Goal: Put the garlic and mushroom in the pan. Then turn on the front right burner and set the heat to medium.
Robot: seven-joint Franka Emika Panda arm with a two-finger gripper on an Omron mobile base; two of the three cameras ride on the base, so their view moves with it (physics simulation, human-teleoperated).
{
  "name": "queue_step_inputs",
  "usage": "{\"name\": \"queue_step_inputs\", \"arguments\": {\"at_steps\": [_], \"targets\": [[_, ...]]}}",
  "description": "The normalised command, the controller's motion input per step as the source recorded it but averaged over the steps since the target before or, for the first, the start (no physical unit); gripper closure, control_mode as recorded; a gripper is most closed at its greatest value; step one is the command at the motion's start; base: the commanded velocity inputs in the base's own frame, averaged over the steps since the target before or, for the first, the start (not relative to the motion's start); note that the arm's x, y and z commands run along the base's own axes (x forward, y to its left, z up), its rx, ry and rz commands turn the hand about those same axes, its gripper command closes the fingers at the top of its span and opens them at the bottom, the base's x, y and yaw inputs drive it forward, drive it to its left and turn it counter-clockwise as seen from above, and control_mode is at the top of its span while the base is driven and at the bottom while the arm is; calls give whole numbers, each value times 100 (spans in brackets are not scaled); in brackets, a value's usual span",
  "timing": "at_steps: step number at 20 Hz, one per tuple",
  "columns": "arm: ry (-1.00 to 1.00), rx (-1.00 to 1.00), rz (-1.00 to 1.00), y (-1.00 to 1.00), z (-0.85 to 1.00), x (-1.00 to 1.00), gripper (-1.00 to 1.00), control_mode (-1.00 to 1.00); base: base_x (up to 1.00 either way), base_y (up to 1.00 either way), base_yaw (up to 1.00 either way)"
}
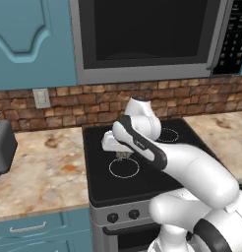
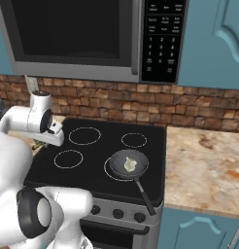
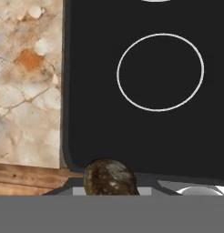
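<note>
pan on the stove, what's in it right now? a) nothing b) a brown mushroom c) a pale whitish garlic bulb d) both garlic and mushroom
c: in the right base view the pan on the front right burner holds just the pale garlic; the brown mushroom sits at the hand over the cooktop's left side.

pan (image 2: pixel 128 164) – 1 | garlic (image 2: pixel 130 164) – 1 | mushroom (image 3: pixel 110 178) – 1 | burner circles – 4 | stove knobs – 5 | microwave (image 2: pixel 92 36) – 1

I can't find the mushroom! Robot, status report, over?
Gripper above cooktop's left side, jaws shut on mushroom. Garlic in pan. Just bare cooktop between gripper and pan.
</note>
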Motion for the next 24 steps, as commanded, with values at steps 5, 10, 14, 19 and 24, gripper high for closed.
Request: {"name": "queue_step_inputs", "arguments": {"at_steps": [5, 10, 14, 19, 24], "targets": [[5, 0, 4, -100, -3, 10, 100, -100, 0, 0, 0], [0, 0, 4, -100, -17, 26, 100, -100, 0, 0, 0], [0, 0, 1, -100, -19, 39, 100, -100, 0, 0, 0], [3, 0, 0, -100, -17, 36, 100, -100, 0, 0, 0], [1, 0, 0, -93, -9, 24, 100, -100, 0, 0, 0]]}}
